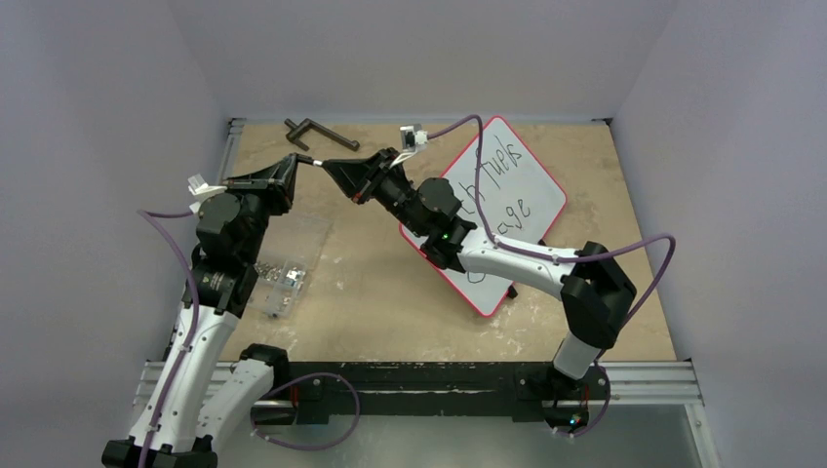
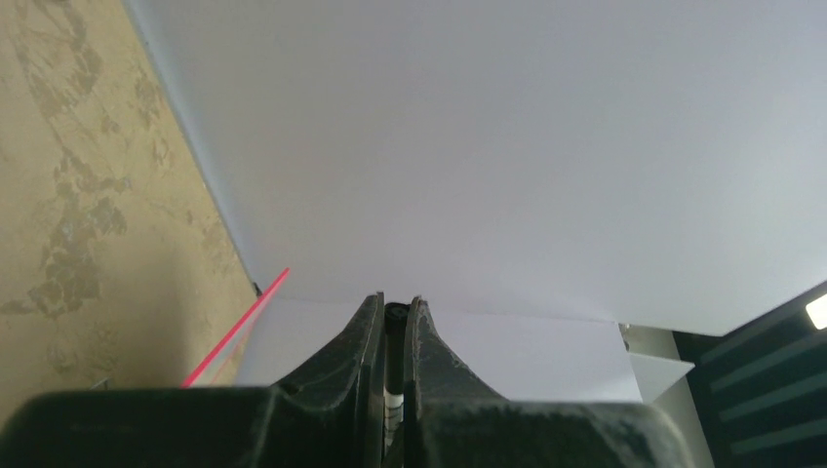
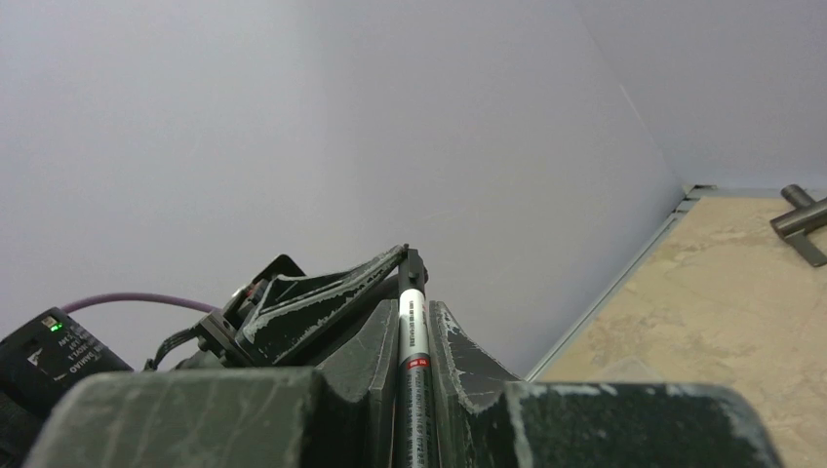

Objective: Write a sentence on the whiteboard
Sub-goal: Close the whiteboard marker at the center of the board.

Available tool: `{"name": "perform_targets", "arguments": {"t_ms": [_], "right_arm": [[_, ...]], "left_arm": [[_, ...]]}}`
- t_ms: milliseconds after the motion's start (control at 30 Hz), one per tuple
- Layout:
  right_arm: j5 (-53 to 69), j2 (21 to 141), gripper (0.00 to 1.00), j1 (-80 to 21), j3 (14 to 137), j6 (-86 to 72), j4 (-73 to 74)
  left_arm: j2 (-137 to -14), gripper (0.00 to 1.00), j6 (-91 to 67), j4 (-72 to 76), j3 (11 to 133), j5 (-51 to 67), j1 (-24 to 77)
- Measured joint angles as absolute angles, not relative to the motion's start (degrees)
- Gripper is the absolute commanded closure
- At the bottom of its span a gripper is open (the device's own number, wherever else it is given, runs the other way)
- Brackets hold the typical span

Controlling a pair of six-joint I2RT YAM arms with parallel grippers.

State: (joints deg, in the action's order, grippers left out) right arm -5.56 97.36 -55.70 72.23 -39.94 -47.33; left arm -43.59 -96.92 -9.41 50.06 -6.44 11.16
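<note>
Left pincer [image 1: 293,167] and right pincer [image 1: 335,168] grip one marker [image 3: 413,351]; whiteboard [image 1: 534,187] lies just rightward

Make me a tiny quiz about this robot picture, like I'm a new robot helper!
1. True or false: the whiteboard is blank.
2. What do the left gripper and right gripper both pinch? A) a marker B) a cable C) a sponge
3. Fill in: the clear bag lies on the ____ side of the table.

Key:
1. False. It has black writing.
2. A, the marker.
3. left
</note>
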Motion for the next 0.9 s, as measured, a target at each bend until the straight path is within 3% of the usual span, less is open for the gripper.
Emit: {"name": "perform_targets", "arguments": {"t_ms": [700,900], "right_arm": [[-0.64,99.42,1.0,-54.72,75.48,-44.01,-49.06],[-0.4,97.58,1.0,-54.89,74.43,-41.89,-47.92]], "left_arm": [[-40.38,1.0,-94.65,-1.72,46.59,-10.02,12.21],[-39.35,0.78,-92.36,-2.59,46.57,-8.75,12.53]]}}
